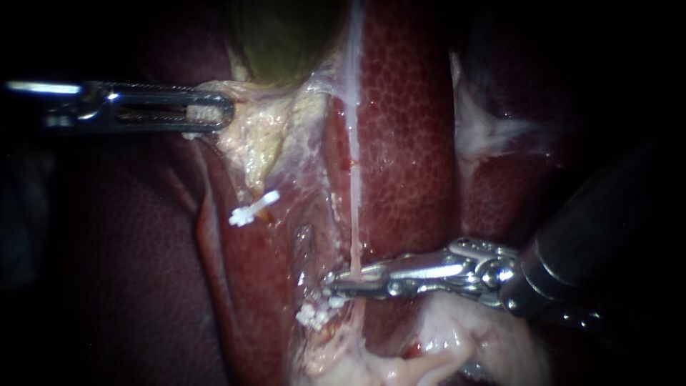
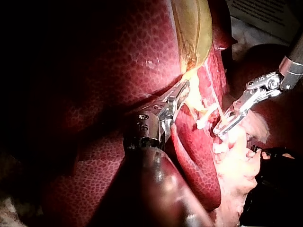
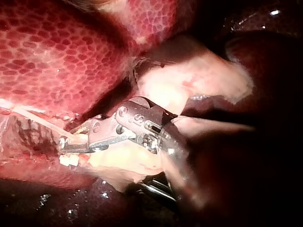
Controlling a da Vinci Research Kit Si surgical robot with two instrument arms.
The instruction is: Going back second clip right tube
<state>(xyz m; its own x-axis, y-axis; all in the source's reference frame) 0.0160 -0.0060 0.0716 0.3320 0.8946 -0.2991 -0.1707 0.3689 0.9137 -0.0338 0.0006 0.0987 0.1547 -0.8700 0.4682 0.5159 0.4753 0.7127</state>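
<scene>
The step in hand looks like the withdrawal after clipping. The right instrument (image 1: 336, 286) lies with its jaws at the lower end of the right tube (image 1: 354, 207). A narrow dark gap shows between them, so I read them as open and not clamped on it. The thin, taut tube crosses right at their tips. A white clip (image 1: 312, 316) sits just beneath those tips, where the tube runs into pale fatty tissue (image 1: 443, 343). Well away from these jaws, the left instrument (image 1: 214, 112) is closed on pale tissue below the gallbladder (image 1: 286, 36) and holds it out sideways. Another white clip (image 1: 251, 209) lies between the two instruments, nearer the left one. The next move probably calls for drawing straight back along the shaft's own line, with the jaws clear of the tube and the clip. The liver (image 1: 407, 143) beside the shaft is wet and soft, and room is tight.
</scene>
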